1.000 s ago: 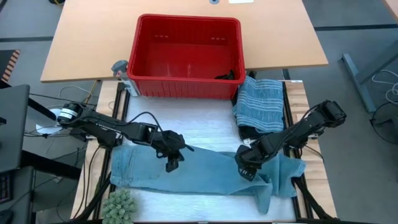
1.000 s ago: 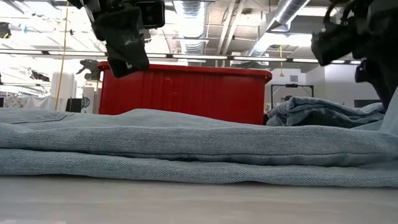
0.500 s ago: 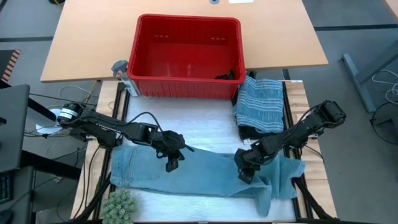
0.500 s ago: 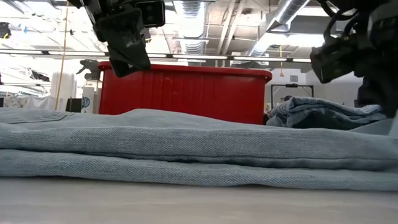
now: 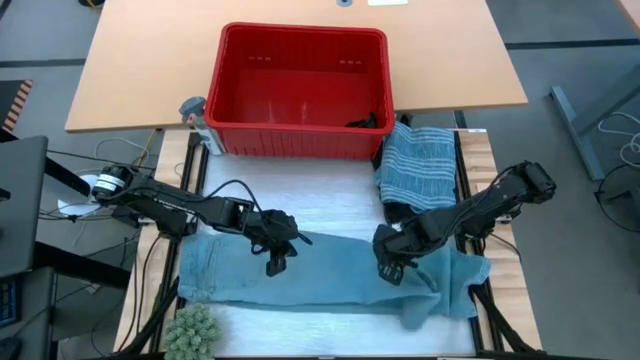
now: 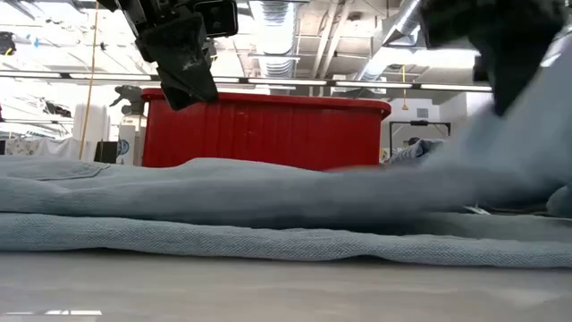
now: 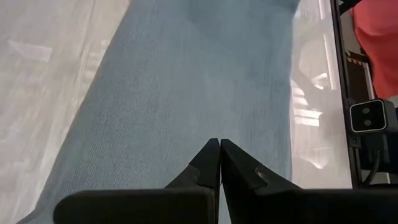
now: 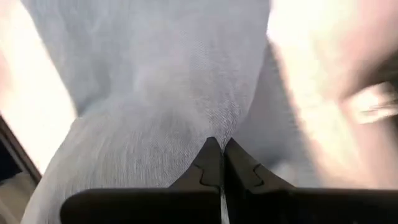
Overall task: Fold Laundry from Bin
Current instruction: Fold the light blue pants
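The right gripper (image 5: 389, 270) has its jaws pinched together on the light blue jeans (image 5: 300, 275), lifting a fold of the cloth near their right end. The jeans lie stretched across the white table top (image 5: 300, 200) in front of the red bin (image 5: 300, 95). The left gripper (image 5: 275, 262) hovers well above the jeans, left of their middle, with its jaws fully closed and empty. A folded striped garment (image 5: 420, 165) rests beside the bin's right corner.
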You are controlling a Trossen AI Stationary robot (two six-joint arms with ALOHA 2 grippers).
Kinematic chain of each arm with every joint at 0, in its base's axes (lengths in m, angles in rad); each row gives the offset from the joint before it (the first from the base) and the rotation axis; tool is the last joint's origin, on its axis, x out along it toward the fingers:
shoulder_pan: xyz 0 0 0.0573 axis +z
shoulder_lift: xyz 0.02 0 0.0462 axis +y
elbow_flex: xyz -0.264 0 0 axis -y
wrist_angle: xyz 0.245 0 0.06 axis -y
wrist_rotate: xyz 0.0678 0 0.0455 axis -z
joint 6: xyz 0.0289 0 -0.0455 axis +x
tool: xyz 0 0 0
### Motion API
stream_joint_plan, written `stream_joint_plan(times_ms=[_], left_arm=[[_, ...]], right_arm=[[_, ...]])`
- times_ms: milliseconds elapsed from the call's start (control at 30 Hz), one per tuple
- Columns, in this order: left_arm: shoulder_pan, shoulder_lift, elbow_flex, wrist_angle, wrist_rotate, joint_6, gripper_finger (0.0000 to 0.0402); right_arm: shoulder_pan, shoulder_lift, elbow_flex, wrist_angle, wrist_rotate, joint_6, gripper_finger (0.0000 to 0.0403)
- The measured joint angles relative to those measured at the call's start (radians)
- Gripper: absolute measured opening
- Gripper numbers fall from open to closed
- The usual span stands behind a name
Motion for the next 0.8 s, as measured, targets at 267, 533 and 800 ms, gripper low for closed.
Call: stream_joint_plan(times_ms=[267,533,800], left_arm=[[0.000,0.000,0.000,-0.002,0.000,0.001,0.0000],[0.000,0.000,-0.027,0.011,0.013,-0.019,0.0000],[0.000,0.000,-0.030,0.014,-0.005,0.000,0.0000]], right_arm=[[-0.002,0.051,0.108,-0.066,0.057,-0.144,0.0022],[0.071,0.337,0.140,-0.016,-0.020,-0.343,0.0024],[0.105,0.332,0.240,-0.113,-0.028,-0.312,0.0145]])
